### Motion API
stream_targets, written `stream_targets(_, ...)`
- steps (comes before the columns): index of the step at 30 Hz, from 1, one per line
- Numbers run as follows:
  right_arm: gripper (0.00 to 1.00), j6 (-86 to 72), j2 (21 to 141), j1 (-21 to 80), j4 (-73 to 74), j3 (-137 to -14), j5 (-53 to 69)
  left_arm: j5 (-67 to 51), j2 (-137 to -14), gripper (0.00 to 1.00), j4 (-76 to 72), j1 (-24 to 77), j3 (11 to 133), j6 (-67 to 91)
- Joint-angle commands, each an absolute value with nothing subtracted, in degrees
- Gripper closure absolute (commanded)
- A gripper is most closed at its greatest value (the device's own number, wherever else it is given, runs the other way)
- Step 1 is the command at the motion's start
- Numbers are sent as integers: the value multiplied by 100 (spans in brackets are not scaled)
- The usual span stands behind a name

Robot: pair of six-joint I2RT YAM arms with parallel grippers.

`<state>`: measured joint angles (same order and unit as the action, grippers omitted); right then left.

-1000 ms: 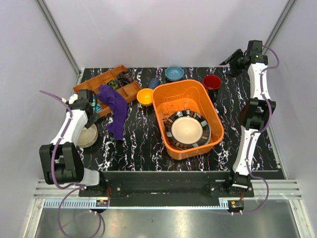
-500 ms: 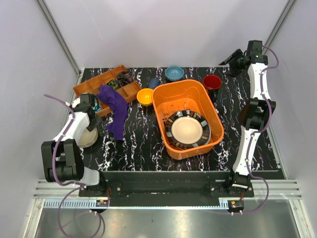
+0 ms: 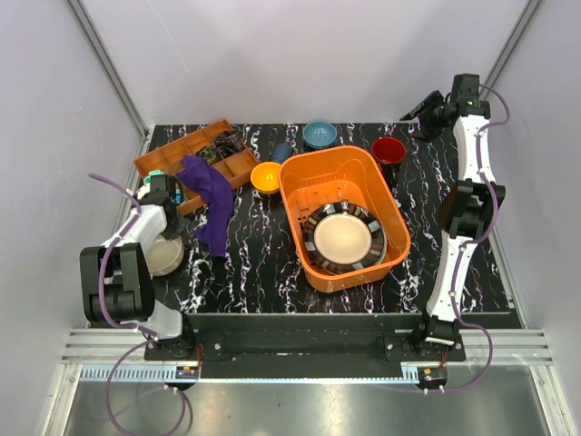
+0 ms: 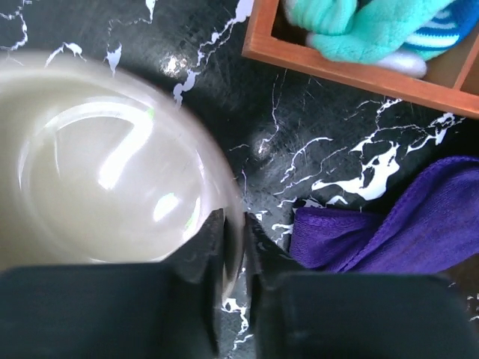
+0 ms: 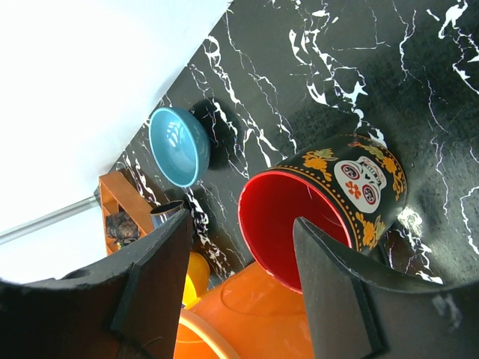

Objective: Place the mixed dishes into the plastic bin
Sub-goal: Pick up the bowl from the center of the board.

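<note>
Left fingers (image 4: pixel 202 254) are pinched narrow on the rim of the beige bowl (image 4: pixel 97 172), one inside the lip and one outside. That bowl sits near the left edge of the worktop (image 3: pixel 263 263), toward the near side.

Stuff around it: the purple cloth (image 4: pixel 374 224) lies just beside the bowl, on the side toward the plastic bin (image 3: pixel 331 182). From the top view it drapes off the brown compartment tray (image 3: pixel 195 150) in the far left corner and trails down across the worktop. A teal toy (image 4: pixel 359 26) is tucked in the tray compartment nearest the bowl.

The bin is right of the middle, and the dark striped-rim plate (image 3: pixel 344 237) lies flat in its near end. The orange-yellow bowl (image 3: pixel 266 176) is right up against the bin's far left corner. The small blue bowl (image 3: pixel 320 134) is by the far edge, and the red mug (image 3: pixel 388 150) is just off the bin's far right corner.

Right fingers (image 5: pixel 161 277) are spread wide and gripping nothing, up near the far right corner with the mug below them. The mug's black outside has a sugar-skull face and orange flowers.
</note>
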<state>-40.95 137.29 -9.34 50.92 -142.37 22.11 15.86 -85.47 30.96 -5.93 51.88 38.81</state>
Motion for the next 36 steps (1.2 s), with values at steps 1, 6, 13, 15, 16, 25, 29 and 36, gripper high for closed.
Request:
stream_targets(1, 34, -4008, 13201, -879, 5080, -14239, 2303, 1433, -8604, 100, 2909, -598, 5221, 3911)
stream_targets(6, 34, -4025, 13166, -879, 5080, -14195, 2294, 1354, -8561, 100, 3006, -598, 5265, 3876)
stream_targets(13, 34, -4087, 13113, -835, 5071, -14098, 2241, 1186, -7938, 100, 3549, -563, 5536, 3823)
stream_targets(15, 34, -4104, 13096, -817, 5054, -14063, 2232, 1274, -7779, 100, 3796, -501, 5712, 3849)
stream_targets(16, 34, -4113, 13087, -817, 5054, -14036, 2215, 1335, -7596, 100, 3997, -457, 5756, 3858)
stream_targets(25, 34, -4104, 13008, -809, 4992, -13904, 2145, 1503, -6821, 100, 4851, -27, 6310, 4192)
stream_targets(29, 34, -4113, 12981, -809, 4992, -13878, 2109, 1529, -6829, 100, 5009, 254, 6758, 4228)
stream_targets(36, 34, -4324, 12780, -870, 4983, -13720, 1837, 1740, -7566, 100, 5167, 1246, 8372, 3912)
